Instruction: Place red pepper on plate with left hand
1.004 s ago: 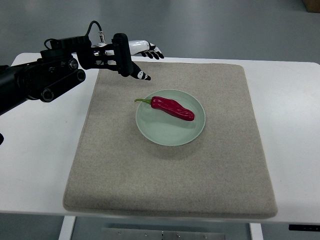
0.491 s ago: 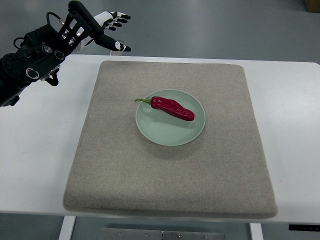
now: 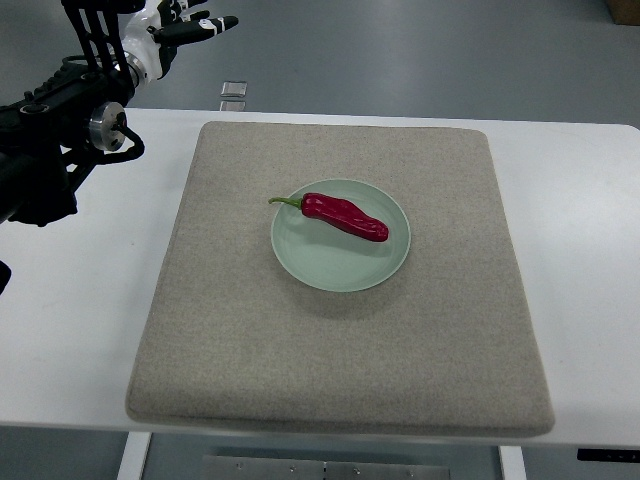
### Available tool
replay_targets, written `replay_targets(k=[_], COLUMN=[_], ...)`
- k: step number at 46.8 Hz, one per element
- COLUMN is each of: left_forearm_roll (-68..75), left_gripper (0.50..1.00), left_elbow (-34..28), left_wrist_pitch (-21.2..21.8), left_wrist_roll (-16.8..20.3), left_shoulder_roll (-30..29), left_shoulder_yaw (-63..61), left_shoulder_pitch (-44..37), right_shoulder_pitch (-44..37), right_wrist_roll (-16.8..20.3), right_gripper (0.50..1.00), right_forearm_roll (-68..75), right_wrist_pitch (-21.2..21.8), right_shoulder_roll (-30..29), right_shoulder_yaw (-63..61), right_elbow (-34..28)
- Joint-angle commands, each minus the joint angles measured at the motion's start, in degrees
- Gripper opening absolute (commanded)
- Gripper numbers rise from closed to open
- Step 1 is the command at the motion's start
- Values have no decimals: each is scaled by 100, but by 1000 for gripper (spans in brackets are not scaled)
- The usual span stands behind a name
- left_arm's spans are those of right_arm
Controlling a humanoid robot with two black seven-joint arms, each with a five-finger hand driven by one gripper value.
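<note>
Left robot hand (image 3: 165,25) hovers beyond the far left corner of the bench (image 3: 70,300), fingers spread and holding nothing. One red pepper (image 3: 345,216) lies on one plate (image 3: 300,265), which sits at the centre of one mat (image 3: 340,370). The placement appears complete. Remaining risk is low: the curved pepper could roll toward the rim if the bench is jolted. No right arm is visible.

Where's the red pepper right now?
In the top view the pepper lies on the plate, across its far half, stem pointing left, in the middle of the mat. The left hand is off at the top left corner, holding nothing.
</note>
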State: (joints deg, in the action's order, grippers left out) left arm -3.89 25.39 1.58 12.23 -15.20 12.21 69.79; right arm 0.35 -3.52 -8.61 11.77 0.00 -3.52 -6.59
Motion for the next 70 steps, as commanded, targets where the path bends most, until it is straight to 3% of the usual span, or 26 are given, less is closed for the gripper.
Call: replay_targets(k=[1,7,18,32,70], left_forearm_roll=[-462,-929,-1535,-1949,-1835], left_gripper=[924,926,926,928,936], left_elbow=[-16,-113,-658,-825,-931], left_wrist_pitch=[0,-175,-1520,-2355,-2364], left_wrist_roll=[-80,-98,-98,-98,-27], left_shoulder_roll=[61,114,290,501,597], left_shoulder_yaw=[194,291,300,440,564], left_shoulder_pitch=[0,-18,-71,-431,-739], right_shoulder_pitch=[0,0,0,0,0], right_wrist_roll=[0,0,0,0,0], right_gripper=[932,932,932,932,932], right_forearm_roll=[0,0,0,0,0], right_wrist_pitch=[1,1,1,1,1], right_shoulder_roll=[0,0,0,0,0], right_shoulder_yaw=[0,0,0,0,0], right_elbow=[0,0,0,0,0])
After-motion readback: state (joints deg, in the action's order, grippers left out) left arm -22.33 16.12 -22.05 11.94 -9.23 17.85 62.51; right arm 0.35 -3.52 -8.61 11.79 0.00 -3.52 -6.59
